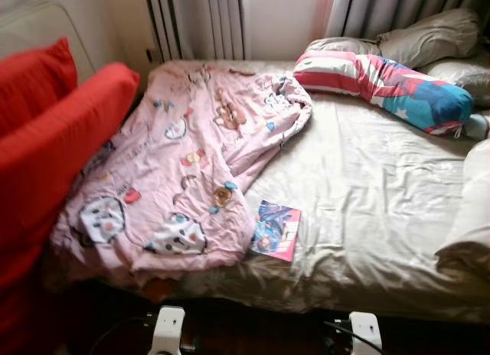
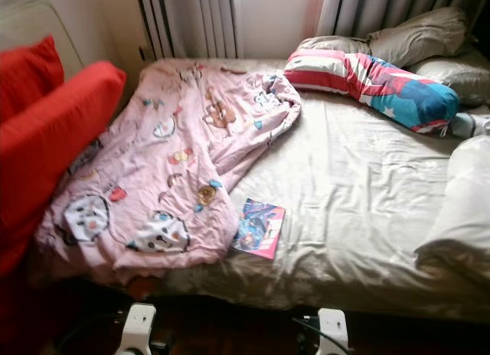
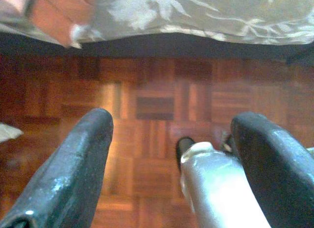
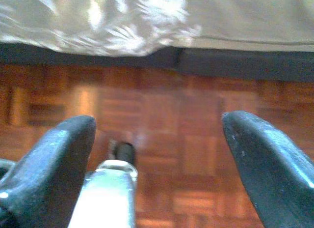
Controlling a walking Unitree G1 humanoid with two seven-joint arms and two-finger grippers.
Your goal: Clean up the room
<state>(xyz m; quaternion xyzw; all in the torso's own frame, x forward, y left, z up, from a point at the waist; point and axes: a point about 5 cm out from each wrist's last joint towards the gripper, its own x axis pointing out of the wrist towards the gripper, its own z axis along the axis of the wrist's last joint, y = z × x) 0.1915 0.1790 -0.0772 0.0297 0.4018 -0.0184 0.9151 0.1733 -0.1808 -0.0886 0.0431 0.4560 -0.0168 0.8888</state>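
Observation:
A bed with a beige sheet [image 1: 367, 194] lies before me. A crumpled pink cartoon-print blanket [image 1: 176, 164] covers its left half. A colourful magazine [image 1: 276, 230] lies on the sheet near the front edge, beside the blanket's hem. A red, white and blue striped bolster [image 1: 383, 79] rests at the back right. Both arms hang low below the bed's edge. In the wrist views my left gripper [image 3: 171, 159] and right gripper [image 4: 159, 154] are open, with nothing between their fingers, over the wooden parquet floor [image 3: 152, 105].
Two red cushions [image 1: 53, 141] lean at the left of the bed. Grey pillows [image 1: 429, 37] sit at the back right, and a pale duvet [image 1: 471, 217] is bunched at the right edge. Curtains [image 1: 199, 22] hang behind the bed.

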